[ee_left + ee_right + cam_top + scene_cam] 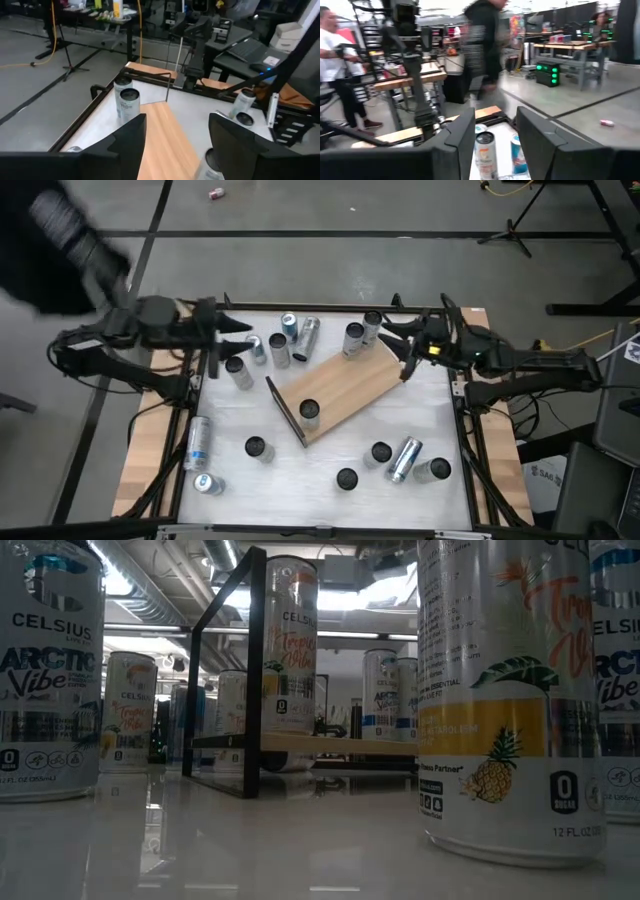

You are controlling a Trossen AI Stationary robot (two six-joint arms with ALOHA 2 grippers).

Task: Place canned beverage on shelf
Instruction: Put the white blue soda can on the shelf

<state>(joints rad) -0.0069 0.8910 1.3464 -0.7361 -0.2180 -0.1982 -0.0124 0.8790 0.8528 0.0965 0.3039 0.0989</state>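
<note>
The shelf (350,388), a light-brown wood-grain board with a thin dark panel (285,410) along one short end, lies slanted in the middle of the white table. One can (309,412) stands upright on it beside the panel; the low view shows this can (290,650) on the board (330,745). Several more cans stand or lie around the shelf. My left gripper (240,335) (177,130) hangs above the far left corner, open and holding nothing. My right gripper (398,345) (495,120) hangs above the far right corner, with a narrow gap between its fingers and nothing in it.
Upright cans cluster along the far edge (290,330) (355,335) and stand toward the near edge (346,478) (255,447). Cans lie on their sides at the left (198,442) and near right (405,458). A blurred person (60,240) moves beyond the far left corner.
</note>
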